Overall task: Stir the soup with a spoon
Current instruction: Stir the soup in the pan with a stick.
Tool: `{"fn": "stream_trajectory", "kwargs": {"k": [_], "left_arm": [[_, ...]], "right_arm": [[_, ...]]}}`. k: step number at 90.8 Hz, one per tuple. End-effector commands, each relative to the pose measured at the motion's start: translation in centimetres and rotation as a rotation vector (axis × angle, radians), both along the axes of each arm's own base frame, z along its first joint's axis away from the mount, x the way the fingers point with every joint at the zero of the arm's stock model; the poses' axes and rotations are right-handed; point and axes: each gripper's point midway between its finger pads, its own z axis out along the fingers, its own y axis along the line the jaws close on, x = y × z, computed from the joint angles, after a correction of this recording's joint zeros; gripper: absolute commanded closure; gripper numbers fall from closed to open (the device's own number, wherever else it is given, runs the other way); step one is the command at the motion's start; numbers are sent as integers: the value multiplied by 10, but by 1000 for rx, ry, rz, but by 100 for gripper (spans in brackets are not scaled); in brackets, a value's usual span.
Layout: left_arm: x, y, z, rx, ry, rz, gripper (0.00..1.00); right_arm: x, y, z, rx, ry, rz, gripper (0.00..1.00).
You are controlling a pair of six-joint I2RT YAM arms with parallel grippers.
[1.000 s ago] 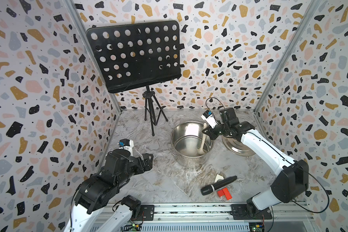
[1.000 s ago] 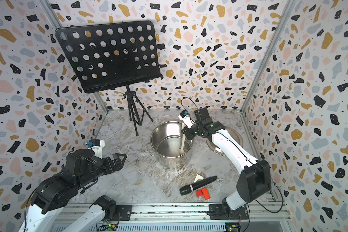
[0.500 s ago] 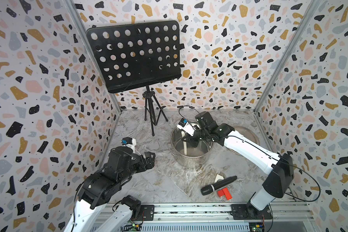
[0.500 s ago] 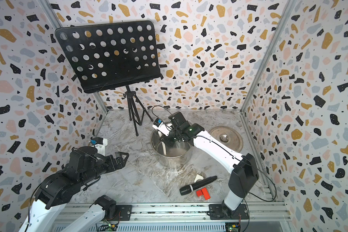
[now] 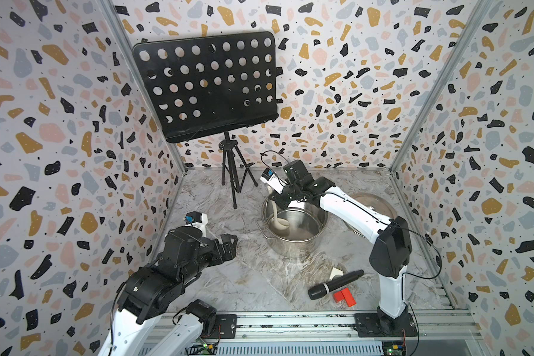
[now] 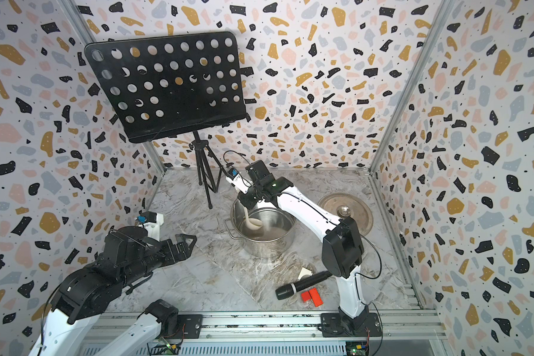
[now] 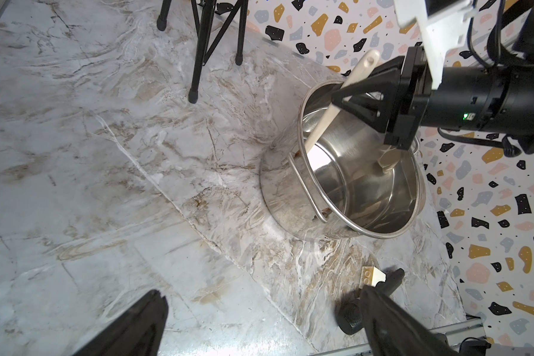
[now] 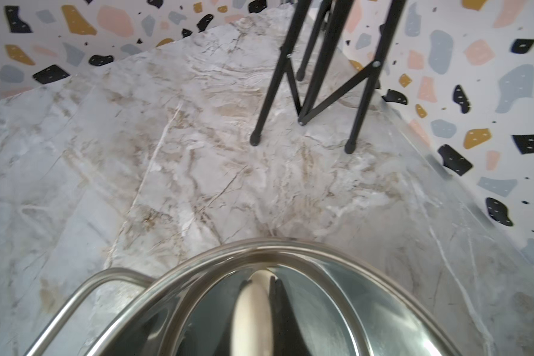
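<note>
A steel pot stands mid-table. The cream-white spoon leans in it, bowl low against the pot's left inner wall. My right gripper is shut on the spoon's handle above the far left rim. The left wrist view shows that gripper pinching the handle over the pot. No soup shows; the pot's inside looks like bare steel. My left gripper hovers open and holds nothing, left of the pot.
A black music stand's tripod stands behind and left of the pot. The pot's lid lies to its right. A black microphone, a red block and a cream block lie near the front.
My right gripper carried the spoon from the pot's right side across to its far left side. The left arm barely moved.
</note>
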Motion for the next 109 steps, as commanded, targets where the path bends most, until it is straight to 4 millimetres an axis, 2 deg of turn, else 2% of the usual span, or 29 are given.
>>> {"fn": "stream_trajectory", "kwargs": {"k": [1,16,31,42,50,70,82,95,103,109], "left_arm": [[-1,2,8,6,-30,-2,1],[-2,4,8,4,-42,5,0],[-1,3,5,-2,-37,5,0],[-1,3,5,-4,-40,6,1],[0,3,6,-3,-43,5,0],[6,-3,4,-11,-40,-7,1],[10,-7,5,-15,-35,-18,0],[12,-9,4,-13,-34,-23,1],[10,-9,3,-16,-30,-24,1],[9,-8,3,-19,-29,-21,1]], "right_arm": [[27,-19,36,62,-47,-93,100],[42,-57,35,57,-33,-173,100],[45,-113,37,70,-12,-278,100],[31,-146,32,53,-2,-316,100],[8,-157,33,59,5,-299,100],[-56,-149,25,175,145,-185,100],[-85,-128,29,196,159,-105,100],[-102,-93,38,189,142,-13,100],[-104,-68,42,186,121,26,100],[-97,-52,39,173,112,28,100]]}}
